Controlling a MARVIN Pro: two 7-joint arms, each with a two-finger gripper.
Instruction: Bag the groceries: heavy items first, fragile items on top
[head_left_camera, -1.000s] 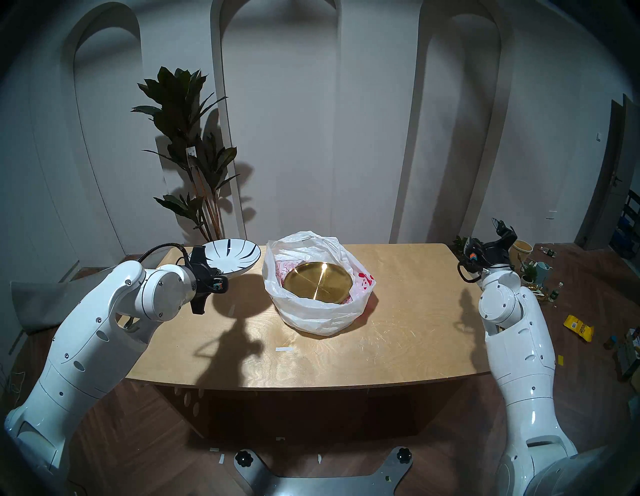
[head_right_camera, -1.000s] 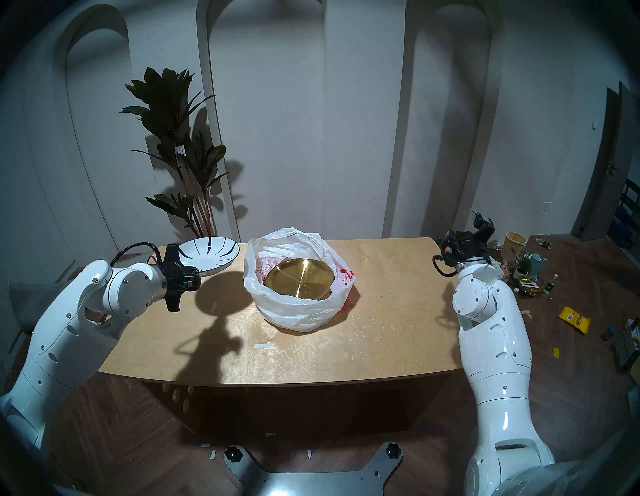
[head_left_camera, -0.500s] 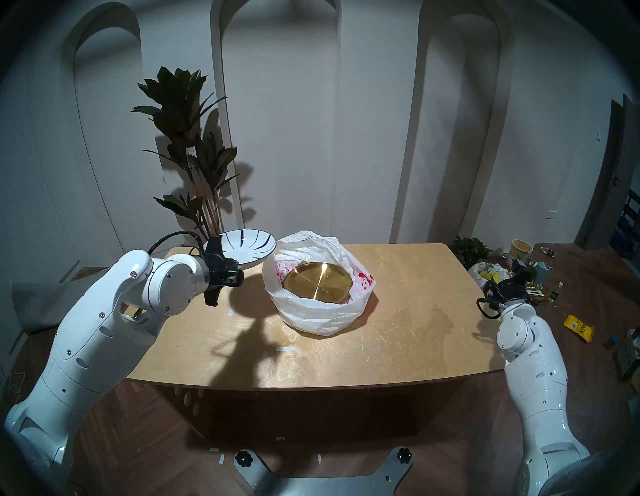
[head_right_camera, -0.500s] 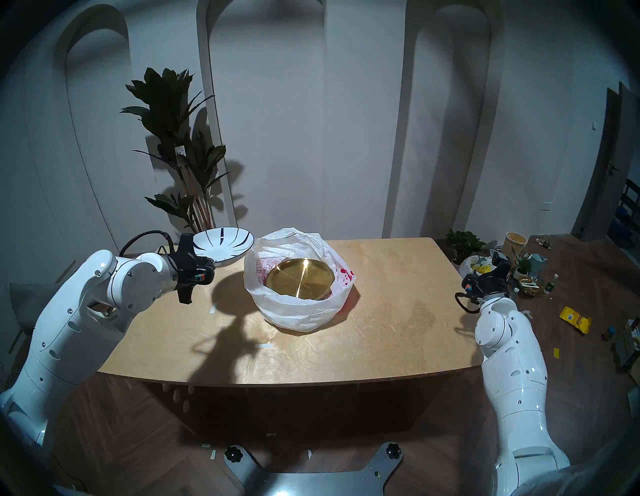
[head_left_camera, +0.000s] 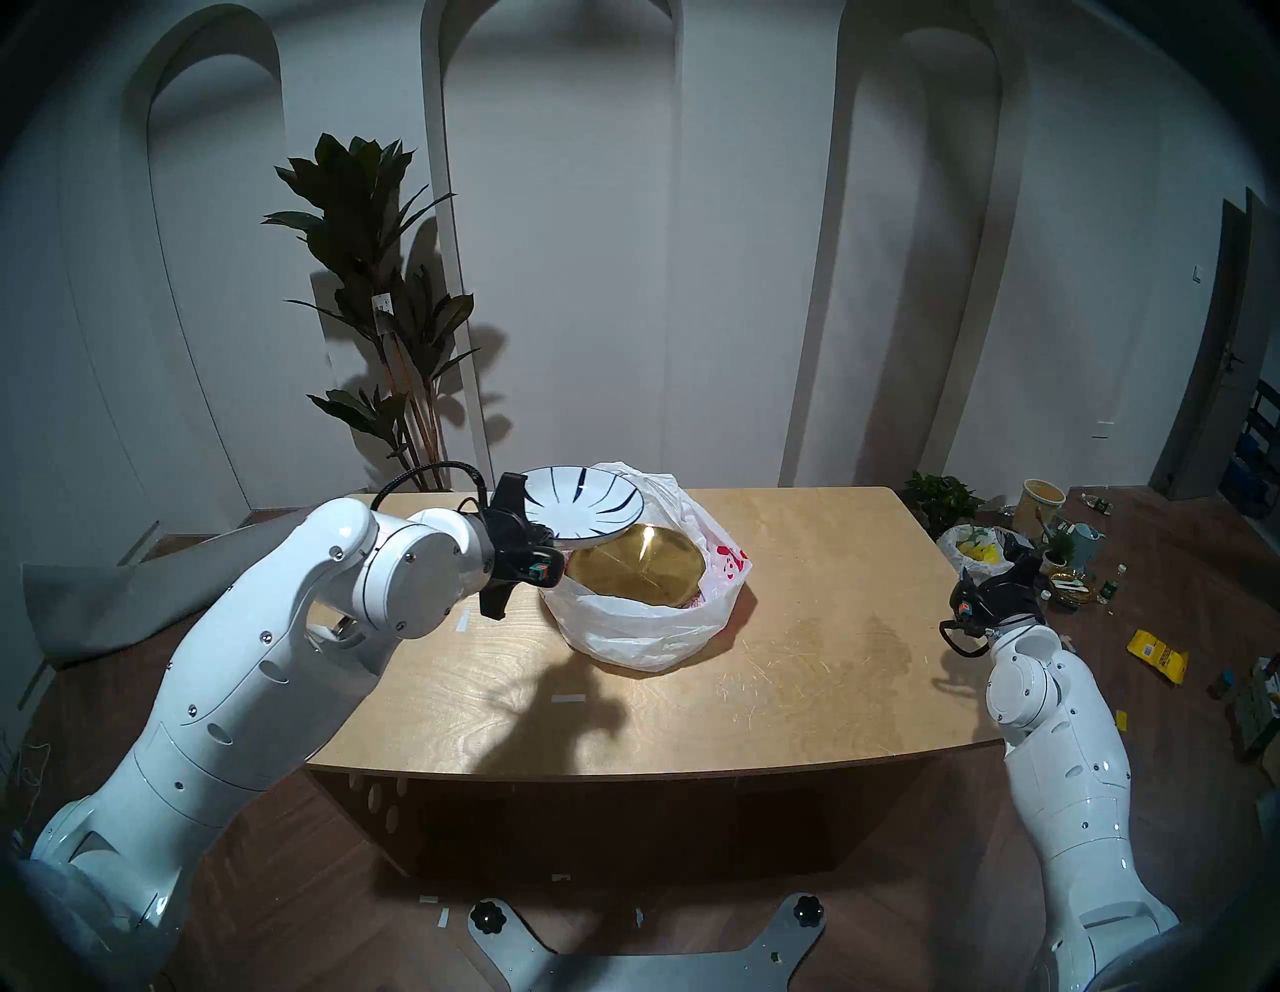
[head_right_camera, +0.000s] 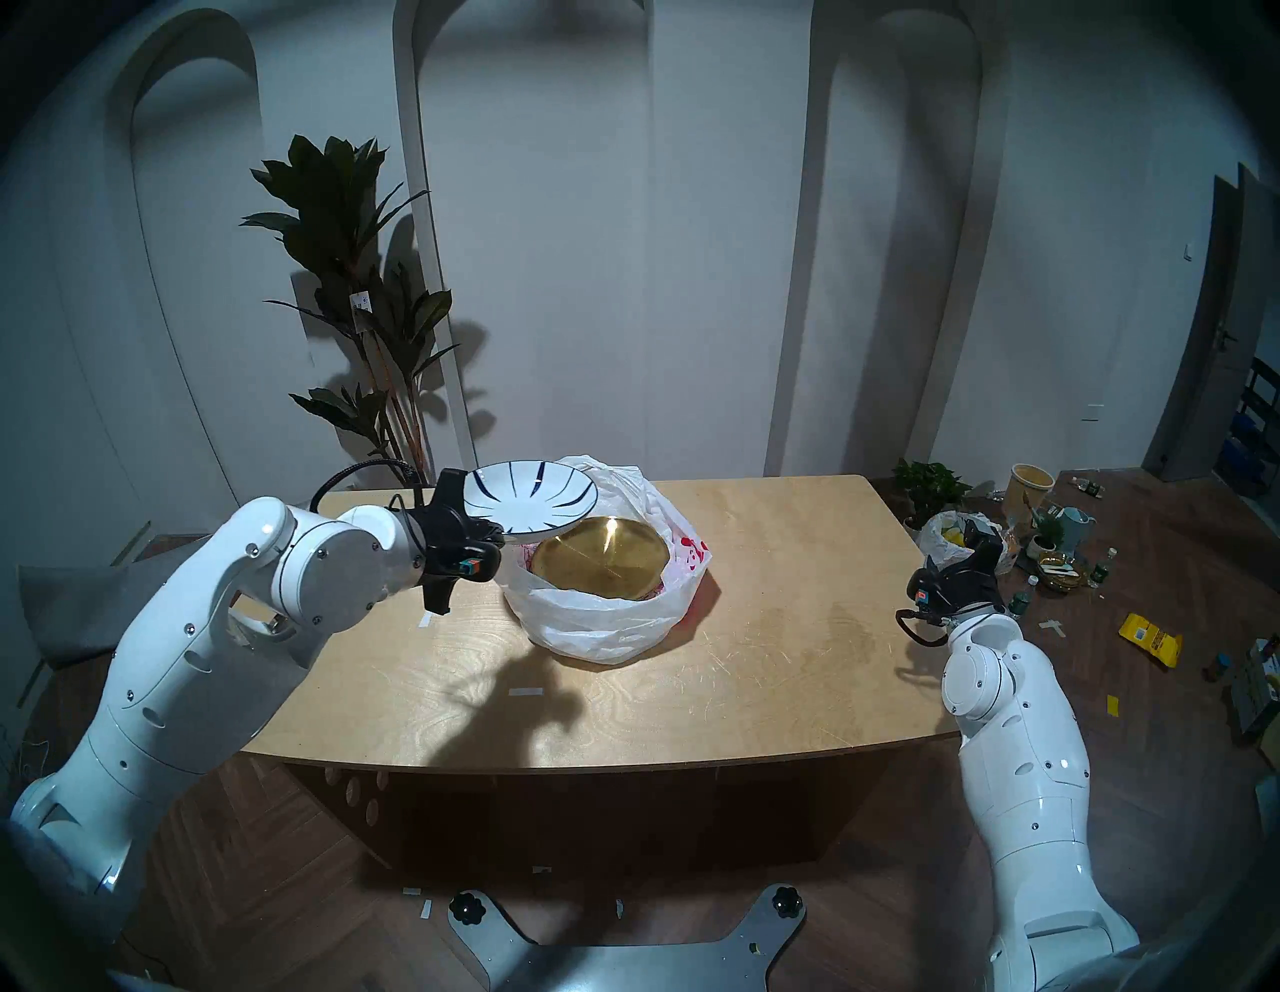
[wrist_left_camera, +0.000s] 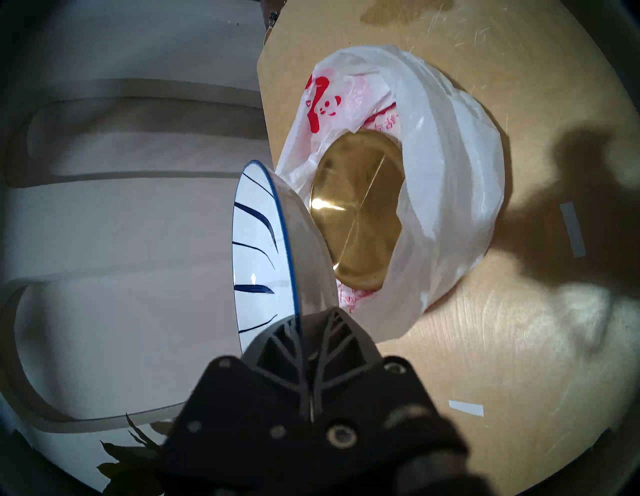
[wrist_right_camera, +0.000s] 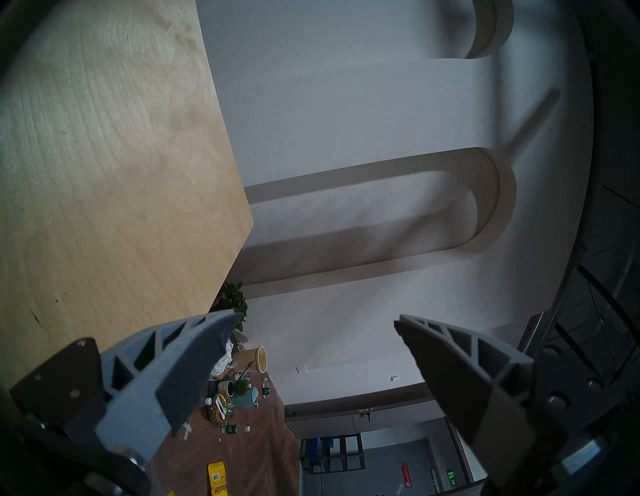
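The white ceramic plate with dark stripes (head_left_camera: 582, 509) (head_right_camera: 530, 500) (wrist_left_camera: 256, 249) hangs in the air, tilted, over the left rim of the bag. My left gripper (head_left_camera: 537, 539) (head_right_camera: 495, 535) (wrist_left_camera: 304, 322) is shut on its near-left edge. The gold metal plate (head_left_camera: 641, 571) (head_right_camera: 609, 564) (wrist_left_camera: 360, 214) lies flat inside the white plastic bag (head_left_camera: 637, 623) (head_right_camera: 596, 623) (wrist_left_camera: 450, 173), which stands open on the table with a red logo on its right side. Off the table's right edge my right gripper (head_left_camera: 1024, 554) (head_right_camera: 983, 547) (wrist_right_camera: 311, 318) is open and holds nothing.
The wooden table (head_left_camera: 796, 623) carries only the bag and small strips of white tape (head_left_camera: 568, 698). A tall potted plant (head_left_camera: 374, 277) stands behind the far left corner. Pots, bottles and a bag (head_left_camera: 1039, 526) and a yellow packet (head_left_camera: 1157, 654) litter the floor to the right.
My left arm has carried the striped plate rightward, from the table's far left corner to above the bag's left rim. The right arm dropped and pulled back beside the table's right edge.
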